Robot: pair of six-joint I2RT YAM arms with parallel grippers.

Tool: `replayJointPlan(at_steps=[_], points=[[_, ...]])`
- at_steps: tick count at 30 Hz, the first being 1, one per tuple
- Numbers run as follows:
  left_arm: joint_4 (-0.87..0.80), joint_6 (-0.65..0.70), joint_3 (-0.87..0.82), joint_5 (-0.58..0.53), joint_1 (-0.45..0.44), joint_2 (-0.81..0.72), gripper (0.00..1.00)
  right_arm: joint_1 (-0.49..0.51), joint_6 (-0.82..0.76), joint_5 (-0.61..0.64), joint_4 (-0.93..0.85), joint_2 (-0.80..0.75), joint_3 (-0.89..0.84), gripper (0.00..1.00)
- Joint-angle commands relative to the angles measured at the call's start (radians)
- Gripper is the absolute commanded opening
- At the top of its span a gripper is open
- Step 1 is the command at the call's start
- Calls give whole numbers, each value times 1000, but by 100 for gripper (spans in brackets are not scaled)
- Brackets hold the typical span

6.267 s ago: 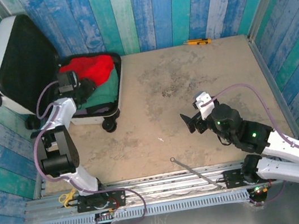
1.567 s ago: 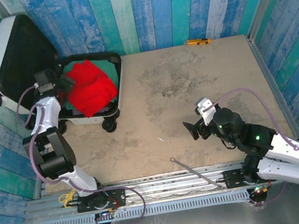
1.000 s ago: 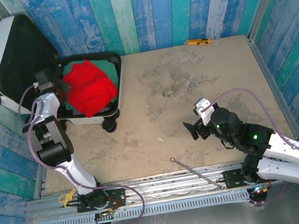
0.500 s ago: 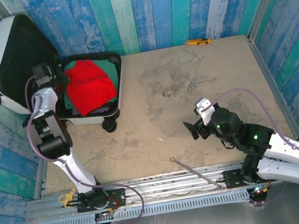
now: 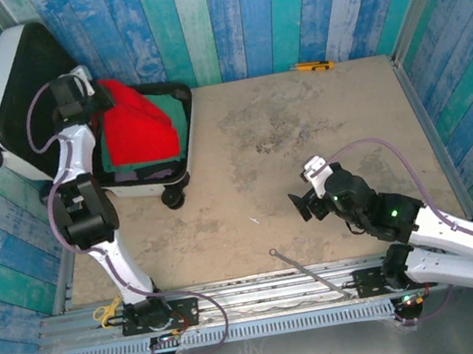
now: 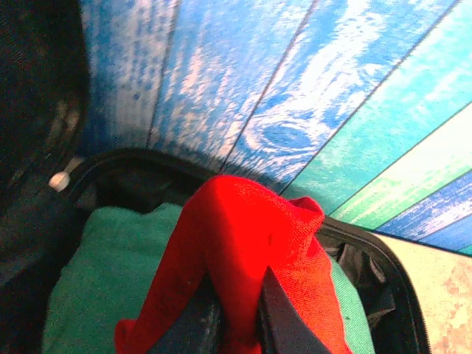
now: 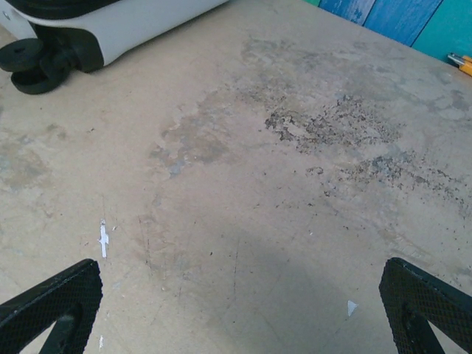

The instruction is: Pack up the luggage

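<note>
The luggage (image 5: pixel 143 187), a white hard-shell suitcase, lies open at the far left with its black-lined lid (image 5: pixel 32 93) leaning on the wall. Inside it, a red garment (image 5: pixel 135 126) rests on a folded green one (image 5: pixel 176 119). My left gripper (image 5: pixel 90 103) is at the hinge side, shut on a raised fold of the red garment (image 6: pixel 251 251), which peaks above the green cloth (image 6: pixel 110 273). The left gripper (image 6: pixel 236 324) has its fingers pinching that fold from both sides. My right gripper (image 5: pixel 303 205) hangs open over bare floor, and between the right gripper's (image 7: pixel 236 310) fingers there is nothing.
A yellow-and-black tool (image 5: pixel 311 65) lies by the back wall. A thin metal rod (image 5: pixel 302 268) rests near the front rail. The suitcase's black wheels (image 7: pixel 33 63) and white shell (image 7: pixel 133 22) stand at the far left. Plank walls enclose the sides.
My left gripper has shut on the red garment and moved toward the back wall, pulling the cloth up and toward the lid. The right arm has barely shifted.
</note>
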Motion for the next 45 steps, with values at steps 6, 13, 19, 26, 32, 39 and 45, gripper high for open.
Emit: replayJointPlan(at_steps=[6,13,19,26,32,39,45], points=[[32,158,147,-118,-16,154,22,-5,-19,28,-17,43,44,100],[-70,68,175,-451,-10,148,65,-7,-18,29,-13,66,55,100],[10,-59,-19,-566,-3,-38,94,-5,-27,30,-12,60,58,100],[53,-115,-45,-263,-34,-138,95,-6,-26,22,-14,50,62,100],[-139,-7,175,-307,-207,-75,95,-5,-11,13,-12,36,53,100],[-655,16,784,-630,-370,297,98,-6,-7,18,-21,5,36,100],[-671,-1,742,-826,-393,374,92,-7,-4,27,-49,-37,16,100]])
